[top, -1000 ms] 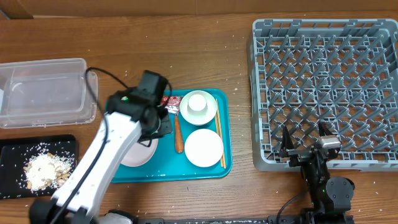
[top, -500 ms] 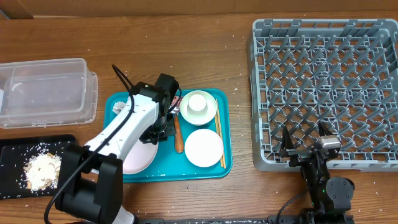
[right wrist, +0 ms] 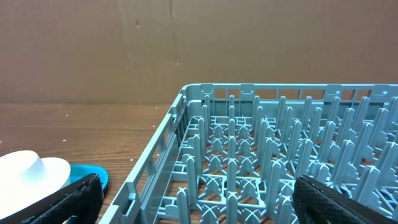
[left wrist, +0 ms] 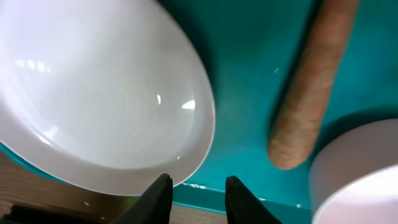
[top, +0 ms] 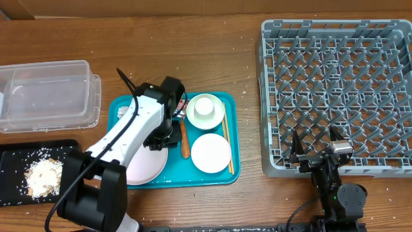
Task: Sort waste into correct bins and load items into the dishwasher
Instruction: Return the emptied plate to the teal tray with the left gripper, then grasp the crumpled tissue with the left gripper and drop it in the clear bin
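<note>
My left gripper [top: 168,133] is open and empty, low over the teal tray [top: 234,138] between the large round plate [top: 145,169] and the thin brown wooden utensil. In the left wrist view my fingertips [left wrist: 196,190] sit at the plate's rim [left wrist: 106,106], with the wooden utensil to the right. A cup [top: 205,108], a small plate [top: 210,153] and chopsticks [top: 228,145] lie on the tray. The red wrapper [top: 178,111] is partly hidden by the arm. A foil ball [top: 120,111] sits at the tray's left corner. My right gripper [top: 315,151] is wide open at the grey dish rack's front wall [top: 338,90].
The clear tub [top: 45,95] stands at far left. The black tray [top: 13,161] below it holds rice scraps [top: 44,174]. The right wrist view shows the rack [right wrist: 261,155], the small plate [right wrist: 31,171] and the teal tray's edge [right wrist: 93,175].
My left arm has lowered over the teal tray, and the gripper has come down between the large plate and the wooden utensil. The right arm has not moved.
</note>
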Motion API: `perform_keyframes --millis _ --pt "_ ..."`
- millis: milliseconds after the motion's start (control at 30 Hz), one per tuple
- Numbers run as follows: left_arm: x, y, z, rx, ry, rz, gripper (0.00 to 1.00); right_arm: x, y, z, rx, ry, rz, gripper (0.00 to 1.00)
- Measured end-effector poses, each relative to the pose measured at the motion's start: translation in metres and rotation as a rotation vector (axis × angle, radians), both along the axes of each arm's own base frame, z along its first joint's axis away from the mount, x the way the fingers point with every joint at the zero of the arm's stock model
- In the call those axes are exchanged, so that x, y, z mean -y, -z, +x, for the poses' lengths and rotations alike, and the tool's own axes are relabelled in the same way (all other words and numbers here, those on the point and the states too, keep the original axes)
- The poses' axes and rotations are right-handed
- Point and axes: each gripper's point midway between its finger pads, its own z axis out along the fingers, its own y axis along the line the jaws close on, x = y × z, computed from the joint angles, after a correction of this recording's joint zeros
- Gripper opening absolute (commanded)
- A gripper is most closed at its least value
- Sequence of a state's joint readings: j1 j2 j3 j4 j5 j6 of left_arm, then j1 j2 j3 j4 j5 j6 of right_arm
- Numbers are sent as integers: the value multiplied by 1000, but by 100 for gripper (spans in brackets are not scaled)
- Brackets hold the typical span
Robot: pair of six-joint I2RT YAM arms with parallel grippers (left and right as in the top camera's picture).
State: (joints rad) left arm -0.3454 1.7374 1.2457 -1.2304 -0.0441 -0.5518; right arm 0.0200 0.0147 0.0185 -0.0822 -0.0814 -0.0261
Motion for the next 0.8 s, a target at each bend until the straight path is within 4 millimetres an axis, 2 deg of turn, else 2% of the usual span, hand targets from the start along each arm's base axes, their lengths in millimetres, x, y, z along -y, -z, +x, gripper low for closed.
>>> perform_keyframes --millis 33,67,167,233,433,600,700,800 --pt "1 -7 8 28 3 2 81 0 0 0 0 0 0 100" --pt "2 -15 20 69 9 4 86 0 0 0 0 0 0 100" --pt "2 -34 50 185 10 22 90 0 0 0 0 0 0 100" --pt "-6 -44 69 259 -4 48 94 0 0 0 0 0 0 100" --pt "-54 -47 101 346 -83 83 94 0 0 0 0 0 0 100" --pt "-91 -31 107 304 -137 63 95 0 0 0 0 0 0 100" --pt "-102 -16 107 260 -140 62 95 0 0 0 0 0 0 100" --pt "-102 3 106 210 -134 59 92 0 0 0 0 0 0 100"
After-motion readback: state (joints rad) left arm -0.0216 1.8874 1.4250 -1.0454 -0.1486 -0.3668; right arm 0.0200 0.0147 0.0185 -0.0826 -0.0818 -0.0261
